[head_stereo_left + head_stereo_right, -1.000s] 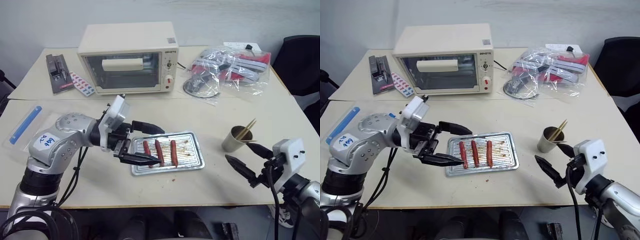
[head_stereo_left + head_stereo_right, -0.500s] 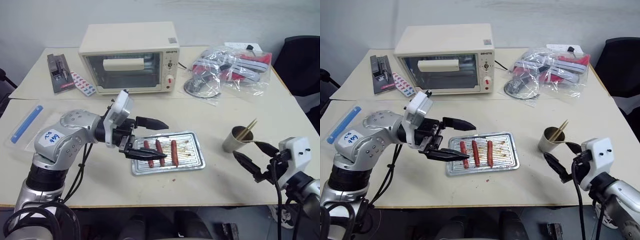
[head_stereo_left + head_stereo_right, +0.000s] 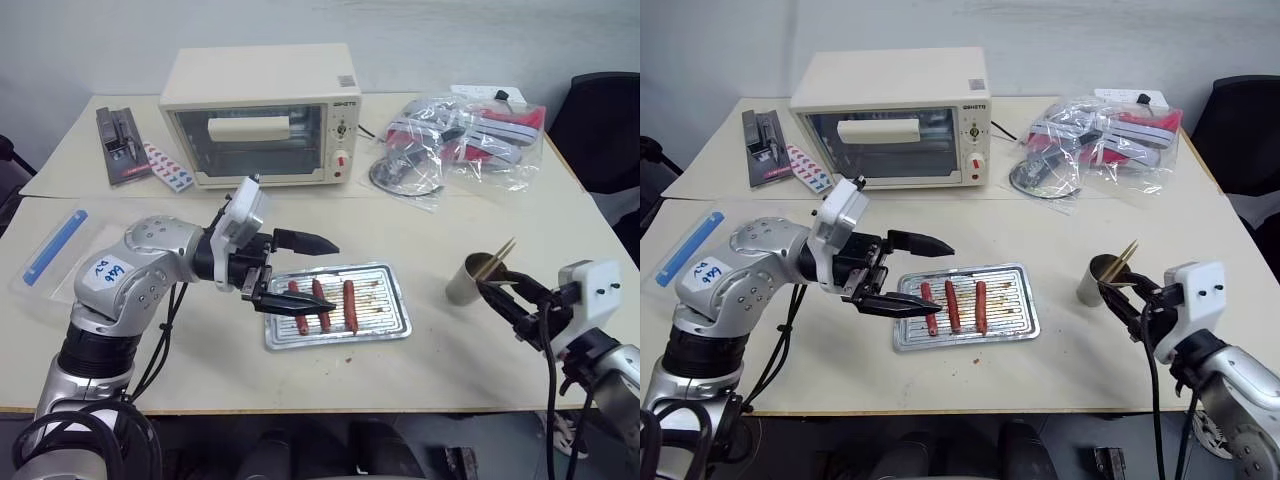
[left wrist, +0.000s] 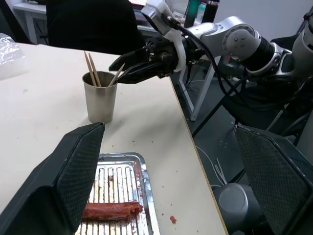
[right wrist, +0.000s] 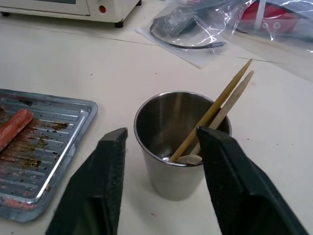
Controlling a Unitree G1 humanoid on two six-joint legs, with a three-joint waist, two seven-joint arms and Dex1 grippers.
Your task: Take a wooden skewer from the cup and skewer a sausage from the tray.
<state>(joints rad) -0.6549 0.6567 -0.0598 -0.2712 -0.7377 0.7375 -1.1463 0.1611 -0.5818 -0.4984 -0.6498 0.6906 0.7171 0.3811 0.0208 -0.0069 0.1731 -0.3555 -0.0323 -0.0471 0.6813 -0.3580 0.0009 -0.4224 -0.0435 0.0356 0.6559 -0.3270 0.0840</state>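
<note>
Three reddish-brown sausages (image 3: 321,303) lie side by side in the left half of the silver tray (image 3: 385,300). My left gripper (image 3: 330,280) hovers open over them, one finger above the tray's far rim, the other over its near left part. The metal cup (image 3: 478,282) stands to the right of the tray with wooden skewers (image 5: 220,103) leaning out of it. My right gripper (image 5: 161,132) is at the cup's near side. Its fingers (image 5: 110,171) stand apart, one on each side of the rim, and the skewers lean toward one of them. Nothing is held.
A cream toaster oven (image 3: 258,115) stands at the back, with clear plastic bags (image 3: 460,135) to its right. A dark flat case (image 3: 118,145) and a clear box with a blue clip (image 3: 50,250) lie at the left. The table's front edge (image 3: 400,400) is close to the tray.
My right gripper has moved forward to the cup and its fingers have drawn closer together. The left gripper stays open over the tray, hardly moved.
</note>
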